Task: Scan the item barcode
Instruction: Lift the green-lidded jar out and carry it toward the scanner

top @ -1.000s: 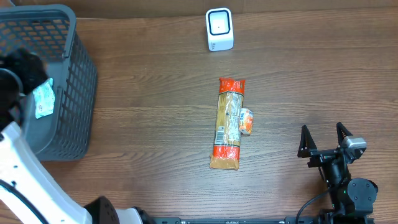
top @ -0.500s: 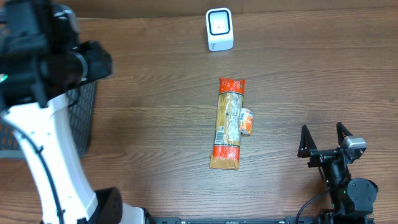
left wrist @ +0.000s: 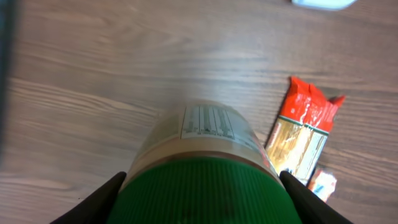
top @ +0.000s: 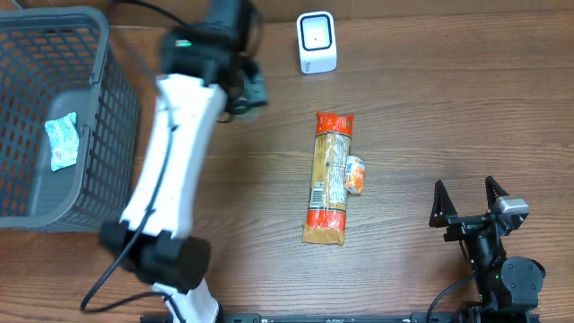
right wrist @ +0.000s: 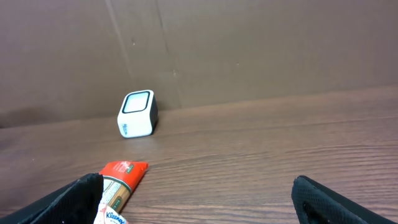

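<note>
The jar [left wrist: 202,149], pinched at its green lid by the left gripper [left wrist: 200,205], hung at eleven o'clock. I judged it mid-carry, and next it needed to be set down on the table. The right gripper [top: 466,199] stood spread.

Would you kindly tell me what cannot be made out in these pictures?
- The jar: overhead, the left arm mostly hides it; the left wrist view shows its green lid and a blurred label panel, no barcode.
- The pasta packet: print too small overhead; only partly in view from both wrists.
- The small packet in the basket: too small to read overhead.
- The scanner: blurred and cropped at the top edge, left wrist view.
</note>
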### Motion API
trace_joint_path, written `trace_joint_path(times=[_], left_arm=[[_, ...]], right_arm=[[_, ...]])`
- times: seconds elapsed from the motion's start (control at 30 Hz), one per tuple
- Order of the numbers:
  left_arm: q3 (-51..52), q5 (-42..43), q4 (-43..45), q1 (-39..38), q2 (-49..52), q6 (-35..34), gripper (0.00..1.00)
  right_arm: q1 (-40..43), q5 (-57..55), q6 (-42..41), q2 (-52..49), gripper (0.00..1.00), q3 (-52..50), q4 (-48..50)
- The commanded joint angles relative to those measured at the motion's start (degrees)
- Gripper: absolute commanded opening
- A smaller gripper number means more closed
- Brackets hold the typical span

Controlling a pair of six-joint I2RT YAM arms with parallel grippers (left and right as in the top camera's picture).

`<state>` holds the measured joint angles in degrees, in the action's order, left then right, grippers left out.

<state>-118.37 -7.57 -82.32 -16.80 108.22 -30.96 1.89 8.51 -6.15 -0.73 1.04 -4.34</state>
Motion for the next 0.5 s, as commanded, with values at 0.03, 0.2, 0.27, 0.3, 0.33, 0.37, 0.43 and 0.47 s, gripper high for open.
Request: trace_joint_path(times=[0.03, 0.2, 0.27, 0.3, 0.33, 0.37, 0.43, 0.47], left_arm=[[8.87, -1.68, 5.25, -3.13, 2.21, -13.53, 0.50], [19.69, 1.14, 15.43, -5.01, 4.44, -21.05, 0.38], [23.45, 2.64, 19.12, -5.09, 4.74, -23.69, 0.34], [25.40, 3.48, 20.92, -5.09, 4.76, -25.44, 0.33], [26.95, 4.44, 22.51, -5.09, 4.76, -26.97, 0.33], [28.44, 5.33, 24.13, -5.09, 4.76, -28.41, 0.33], [31.56, 7.80, 28.00, -5.09, 4.76, -31.15, 0.33], [32.92, 8.83, 29.90, -5.14, 4.76, -32.28, 0.33]], right_arm=[[0.37, -0.72, 0.15, 0.57, 1.00, -0.59, 0.24], [0.37, -0.72, 0.15, 0.57, 1.00, -0.59, 0.24], [0.37, -0.72, 0.15, 0.57, 1.00, -0.59, 0.24], [0.37, -0.70, 0.15, 0.57, 1.00, -0.59, 0.24], [0.37, -0.72, 0.15, 0.57, 1.00, -0.59, 0.24], [0.37, -0.70, 0.15, 0.57, 1.00, -0.59, 0.24], [0.37, -0.72, 0.15, 0.57, 1.00, -0.59, 0.24], [0.37, -0.70, 0.15, 0.57, 1.00, -0.59, 0.24]])
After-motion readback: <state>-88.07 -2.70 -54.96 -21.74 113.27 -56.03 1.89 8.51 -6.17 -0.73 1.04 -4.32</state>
